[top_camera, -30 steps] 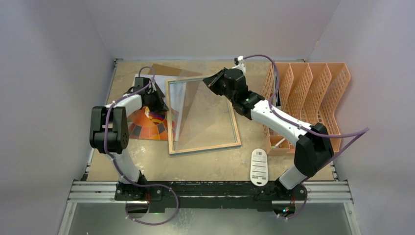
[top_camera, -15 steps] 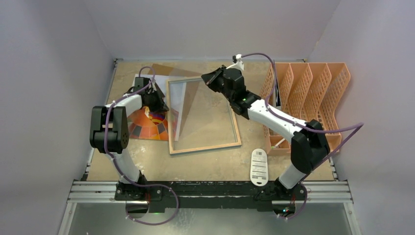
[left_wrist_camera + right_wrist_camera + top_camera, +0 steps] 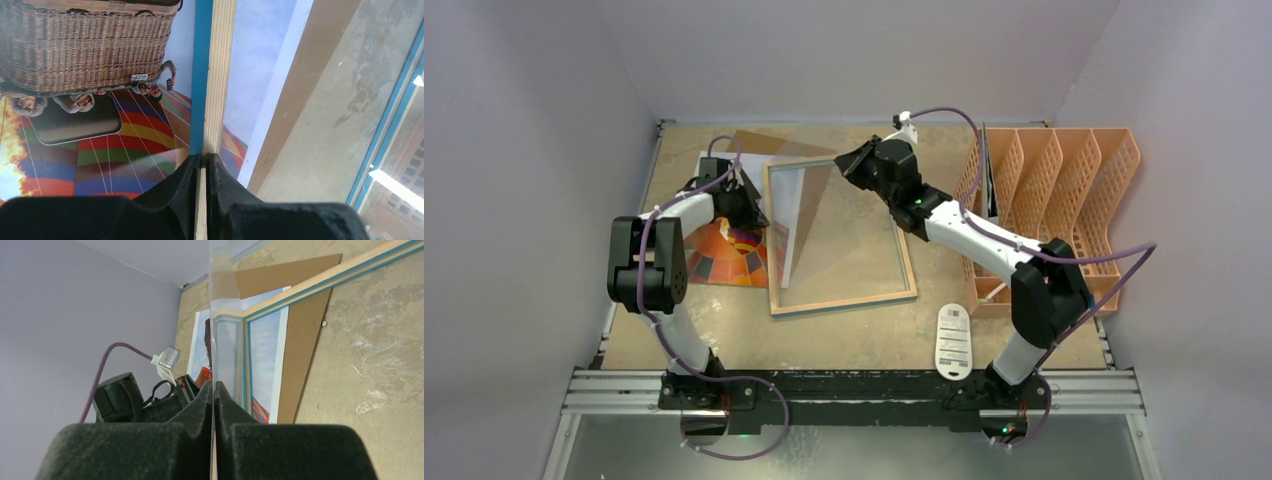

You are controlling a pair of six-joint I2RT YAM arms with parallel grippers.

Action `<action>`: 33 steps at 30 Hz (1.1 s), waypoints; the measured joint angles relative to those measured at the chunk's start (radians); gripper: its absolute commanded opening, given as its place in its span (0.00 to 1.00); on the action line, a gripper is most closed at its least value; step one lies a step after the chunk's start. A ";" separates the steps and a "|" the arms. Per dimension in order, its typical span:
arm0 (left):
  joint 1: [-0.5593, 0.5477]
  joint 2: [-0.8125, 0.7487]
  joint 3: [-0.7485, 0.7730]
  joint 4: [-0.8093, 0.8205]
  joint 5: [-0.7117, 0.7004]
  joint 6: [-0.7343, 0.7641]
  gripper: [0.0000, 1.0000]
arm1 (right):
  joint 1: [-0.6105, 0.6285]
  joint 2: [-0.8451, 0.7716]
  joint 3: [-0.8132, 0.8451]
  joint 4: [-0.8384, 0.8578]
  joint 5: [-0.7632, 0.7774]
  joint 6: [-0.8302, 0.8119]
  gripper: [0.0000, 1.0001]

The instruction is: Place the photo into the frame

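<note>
The frame (image 3: 220, 75) is pale, unvarnished wood with visible grain along its edge and a smooth, bright blue painted face. The photo (image 3: 125, 140) is a paper print with a slight sheen. The glass pane (image 3: 221, 295) is thin, clear and glossy, catching reflections. The backing board (image 3: 285, 275) is plain brown card, matt and smooth. The table (image 3: 380, 340) is a beige board, rough, mottled and scuffed. The left gripper (image 3: 202, 159) has matt black fingers (image 3: 170, 200) with a fine grain; the right gripper (image 3: 213, 387) has the same dull, slightly spongy-looking finish. The file rack (image 3: 1074, 190) is peach-orange plastic lattice. The arms (image 3: 969, 235) wear glossy white and black plastic shells.
</note>
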 measured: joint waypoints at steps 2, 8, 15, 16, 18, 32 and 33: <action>0.000 0.000 0.000 0.000 0.000 0.000 0.11 | 0.000 0.010 0.007 0.000 -0.010 -0.015 0.00; 0.000 0.000 0.000 0.000 0.000 0.001 0.11 | -0.002 0.027 0.066 -0.050 -0.034 -0.063 0.00; 0.000 0.000 0.000 0.000 0.001 0.001 0.11 | -0.002 0.048 0.134 -0.108 -0.057 -0.099 0.00; 0.000 0.000 0.000 0.000 0.001 0.001 0.11 | -0.002 0.050 0.134 -0.111 -0.058 -0.101 0.00; 0.000 0.002 0.000 0.000 0.002 0.001 0.11 | -0.002 0.053 0.134 -0.116 -0.058 -0.103 0.00; 0.000 0.002 0.000 0.000 0.005 0.001 0.11 | -0.004 0.053 0.162 -0.185 -0.078 -0.035 0.00; 0.000 0.002 0.000 0.000 0.005 0.001 0.11 | -0.004 0.053 0.168 -0.196 -0.078 -0.027 0.00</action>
